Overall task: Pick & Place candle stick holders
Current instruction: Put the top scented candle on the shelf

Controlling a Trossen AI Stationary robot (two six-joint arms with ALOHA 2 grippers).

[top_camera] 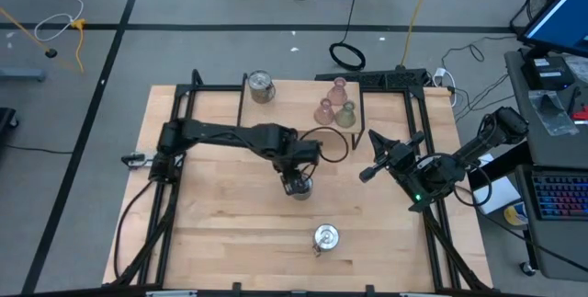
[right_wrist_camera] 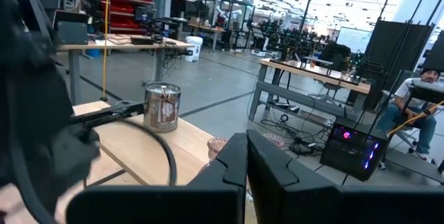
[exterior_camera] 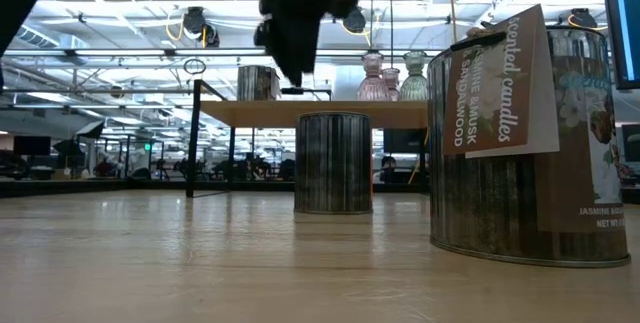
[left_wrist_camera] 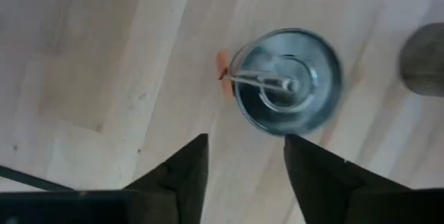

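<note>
1. Two parted fingers of the left claw (left_wrist_camera: 241,172) hover above a silver tin (left_wrist_camera: 286,82) at the middle of the table (top_camera: 211,233), not touching it.
2. Right claw (top_camera: 371,156) waits at center right, fingers pressed together, holding nothing.
3. Second tin (top_camera: 325,236) sits lower center; a third (top_camera: 261,86) upper center.
4. Three glass holders (top_camera: 334,107) cluster beside it, upper center.
</note>
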